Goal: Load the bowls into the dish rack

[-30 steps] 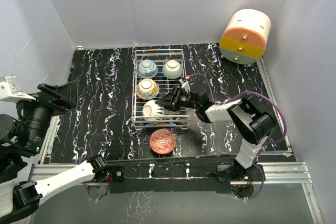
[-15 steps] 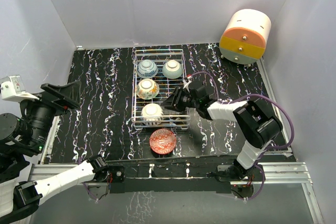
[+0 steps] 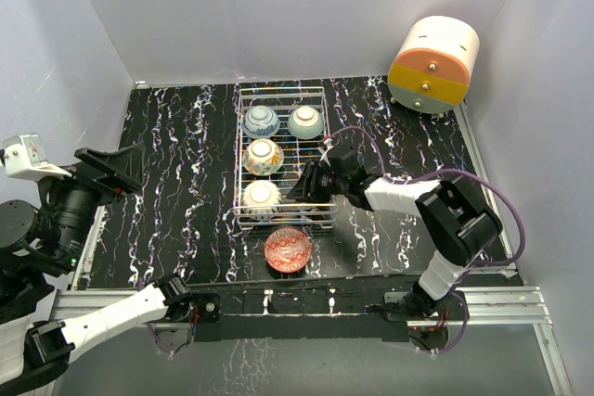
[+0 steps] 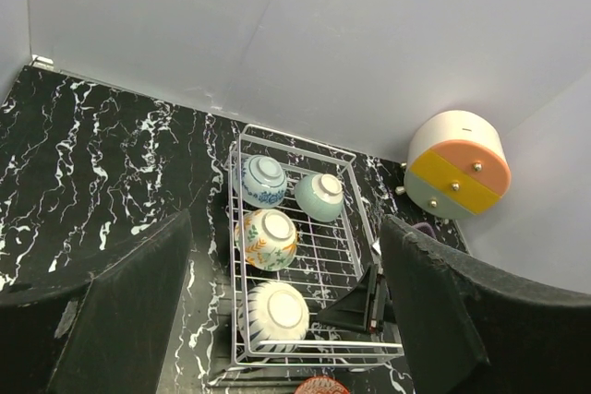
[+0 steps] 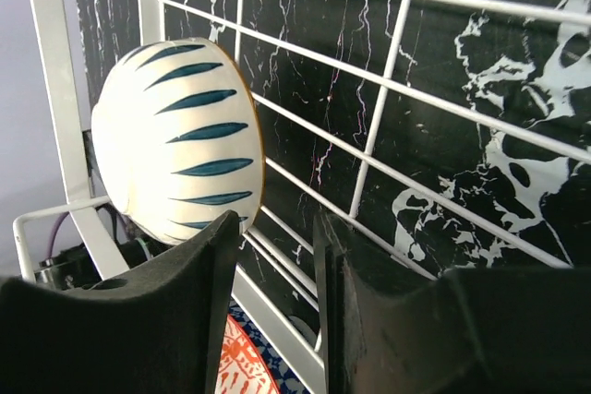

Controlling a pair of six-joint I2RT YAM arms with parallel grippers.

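Progress: 4 of 5 bowls were in the dish rack [image 3: 278,90]. Judged approx. four-fifths done, w/ 1 pick-and-place left.
Table [image 3: 186,164]: black marbled top. It carried the rack at centre, the drawer unit at the far-R corner and 1 loose bowl nr the near edge.
Dish rack: wire grid w/ its long axis running away from the arms. Far row held 2 bowls side by side, then 1 at mid-L and 1 at near-L. Bare wire showed on the R side of the mid and near rows, so prob. room there for the last bowl.
Drawer unit [image 3: 433,64]: cream/orange, drawers shut, contents not visible. Not part of the job.
Red bowl [image 3: 288,249]: on the table, mouth up, just outside the rack's near end and apart from both grippers. Not yet loaded.
Cream bowl [image 3: 261,196]: blue-striped outside, near-L of rack. Mouth down.
Leafy bowl [image 3: 261,156]: mid-L of rack.
Blue-white bowl [image 3: 261,121]: far-L of rack.
Mint bowl [image 3: 305,121]: far-R of rack, just beside the blue-white one.
R gripper [image 5: 272,228]: low over the rack's near-R part, just beside the cream bowl. Fingers were a little apart w/ rack wire and part of the red bowl seen thru the gap, nothing clamped.
L gripper [image 4: 286,217]: raised well off to the L of the table, fingers wide apart, empty.
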